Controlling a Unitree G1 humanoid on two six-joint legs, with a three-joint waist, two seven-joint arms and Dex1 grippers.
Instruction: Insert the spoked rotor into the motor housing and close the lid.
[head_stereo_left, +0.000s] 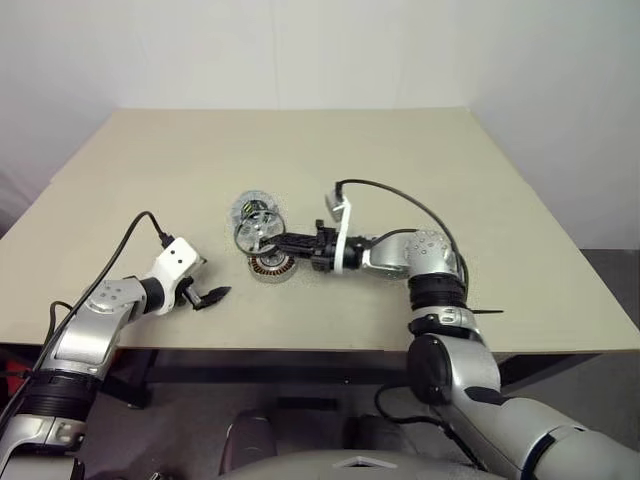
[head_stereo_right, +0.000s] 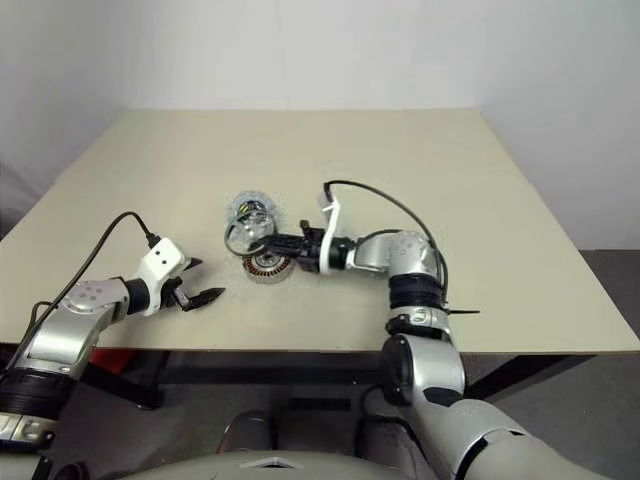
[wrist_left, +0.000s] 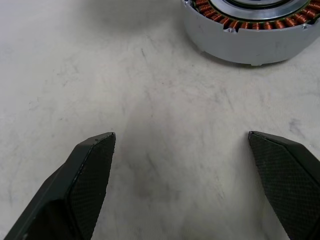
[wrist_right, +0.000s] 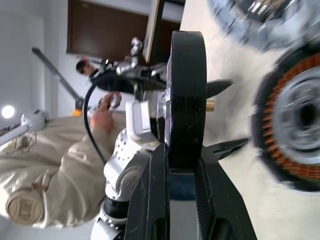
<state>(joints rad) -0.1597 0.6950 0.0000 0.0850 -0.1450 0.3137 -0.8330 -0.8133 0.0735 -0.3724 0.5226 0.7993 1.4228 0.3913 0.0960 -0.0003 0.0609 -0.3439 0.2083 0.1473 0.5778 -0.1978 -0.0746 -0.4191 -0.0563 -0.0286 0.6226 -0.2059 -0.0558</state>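
My right gripper (head_stereo_left: 268, 240) reaches in from the right and is shut on the spoked rotor (head_stereo_left: 256, 232), a dark wheel held flat just above the table. In the right wrist view the rotor (wrist_right: 186, 95) is seen edge-on between the fingers, with a small brass pin at its hub. The motor housing (head_stereo_left: 268, 266), a round ring with copper coils, sits on the table right below and beside the rotor. The pale lid (head_stereo_left: 252, 208) lies flat just behind them. My left gripper (head_stereo_left: 208, 297) rests open near the table's front left, a short way from the housing (wrist_left: 250, 30), with nothing between its fingers.
The beige table (head_stereo_left: 400, 160) has its front edge close under both arms. A black cable (head_stereo_left: 400, 200) loops over my right wrist. In the right wrist view a person in beige clothing (wrist_right: 60, 160) stands beyond my left arm.
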